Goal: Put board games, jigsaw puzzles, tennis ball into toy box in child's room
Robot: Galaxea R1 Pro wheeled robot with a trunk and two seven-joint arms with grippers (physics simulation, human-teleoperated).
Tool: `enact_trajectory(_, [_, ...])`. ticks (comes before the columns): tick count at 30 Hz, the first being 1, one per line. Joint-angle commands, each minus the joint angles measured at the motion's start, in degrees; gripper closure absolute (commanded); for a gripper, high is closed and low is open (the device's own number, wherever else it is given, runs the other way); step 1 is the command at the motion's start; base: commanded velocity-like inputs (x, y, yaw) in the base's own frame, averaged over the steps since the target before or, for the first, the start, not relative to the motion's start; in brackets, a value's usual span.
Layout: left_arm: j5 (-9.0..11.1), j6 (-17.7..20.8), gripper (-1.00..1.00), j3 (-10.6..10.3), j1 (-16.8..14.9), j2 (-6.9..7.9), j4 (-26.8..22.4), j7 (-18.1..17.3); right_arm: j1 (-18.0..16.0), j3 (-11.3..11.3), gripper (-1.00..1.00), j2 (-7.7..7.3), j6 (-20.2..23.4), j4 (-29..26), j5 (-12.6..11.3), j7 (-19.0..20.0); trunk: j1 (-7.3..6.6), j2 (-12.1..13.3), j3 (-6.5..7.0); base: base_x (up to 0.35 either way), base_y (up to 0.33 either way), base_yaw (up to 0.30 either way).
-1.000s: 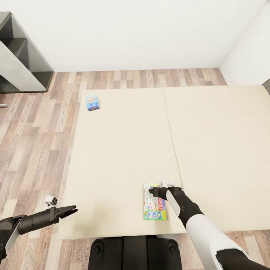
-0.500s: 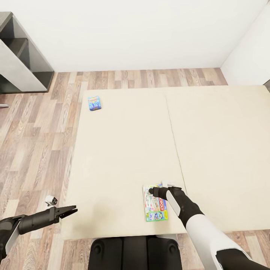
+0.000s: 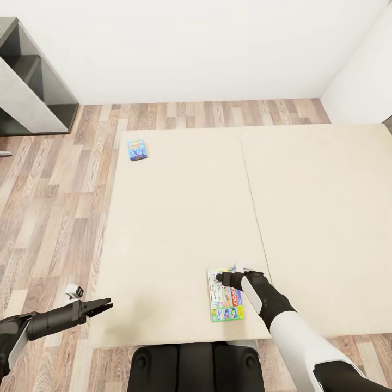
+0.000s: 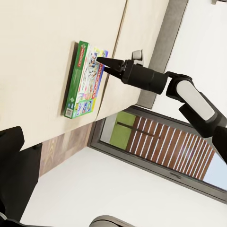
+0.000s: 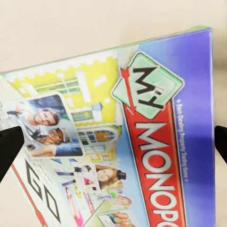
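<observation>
Monopoly box [image 3: 226, 295], green-edged and lying flat, sits on the beige bed [image 3: 179, 218] at about six o'clock in the head view, close to the mattress's near edge. The right gripper [image 3: 220, 277] is over the far end of that box, at its twelve o'clock end, with the white and black forearm running back toward five o'clock. In the left wrist view the right gripper [image 4: 105, 62] shows its two dark fingers standing apart just above the box's top face [image 4: 84, 79]; I cannot tell whether the tips touch the cardboard. In the right wrist view the lid with the red "MONOPOLY" band [image 5: 118, 142] lies close under the camera, with one dark fingertip [image 5: 8, 149] at one side of the frame and another at the opposite side, so the jaws stand wide across the box and grip nothing. A smaller blue-teal board game [image 3: 136, 149] lies flat on the bed at about eleven o'clock, near the far left corner of the mattress and well apart from the Monopoly box. The left gripper [image 3: 103, 306] hangs at about eight o'clock, over the bed's left edge beside the wood-plank floor [image 3: 49, 207], its slim fingers wide open and empty. A dark grey cabinet [image 3: 27, 81] stands against the white wall at ten o'clock.
</observation>
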Motion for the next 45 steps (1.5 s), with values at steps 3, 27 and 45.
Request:
enact_trajectory(3, [-0.02, 0.61, -1.0, 0.0, -0.02, 0.01, -0.01, -0.22, -0.01, 0.09, -1.0, -0.02, 0.45, -0.08, -0.19, -0.18, 0.03, -0.08, -0.06, 0.0, 0.0, 0.0])
enact_trajectory(27, [-0.02, 0.61, -1.0, 0.0, -0.01, 0.03, -0.01, -0.22, -0.01, -0.35, -1.0, -0.14, 3.24, 2.56, -0.41, 0.0, 0.03, -0.08, -0.06, 0.0, 0.0, 0.0])
enact_trajectory(45, [-0.02, 0.61, -1.0, 0.0, -0.01, 0.14, -0.01, -0.22, -0.01, -0.03, -1.0, -0.03, 3.74, 2.73, -0.33, 0.25, 0.03, -0.08, -0.06, 0.0, 0.0, 0.0])
